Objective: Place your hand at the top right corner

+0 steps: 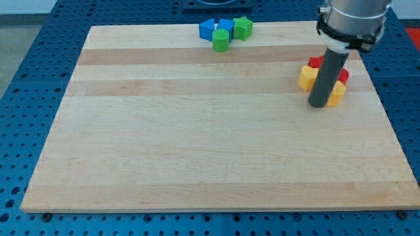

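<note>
Our tip (pixel 321 105) stood near the table (pixel 197 151)'s right edge, among the yellow blocks (pixel 306 77) and red blocks (pixel 315 63). We carried no end effector, only the bare rod, nothing grasped. The top right corner (pixel 354 29) lay just above.

My tip (pixel 319 105) rests near the board's (pixel 197 131) right edge.

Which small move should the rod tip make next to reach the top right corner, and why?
Probably slide my tip toward the view's top and slightly right. It stands amid the yellow blocks and red blocks, below the light wooden board's top right corner, so the red ones may get pushed.
</note>
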Tool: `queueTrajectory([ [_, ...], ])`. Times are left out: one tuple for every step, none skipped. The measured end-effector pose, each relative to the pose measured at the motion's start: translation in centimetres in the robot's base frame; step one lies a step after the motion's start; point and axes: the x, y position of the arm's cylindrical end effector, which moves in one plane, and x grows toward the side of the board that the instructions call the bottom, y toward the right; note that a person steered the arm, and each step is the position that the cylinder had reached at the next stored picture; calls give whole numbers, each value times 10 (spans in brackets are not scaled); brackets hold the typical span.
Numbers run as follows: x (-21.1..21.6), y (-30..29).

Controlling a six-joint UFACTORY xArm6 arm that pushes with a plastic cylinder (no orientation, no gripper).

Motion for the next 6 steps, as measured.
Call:
queueTrajectory([
  [-3, -7],
  [22, -60],
  [-29, -126],
  [-119, -132],
  [-174, -63],
  [-194, 34],
])
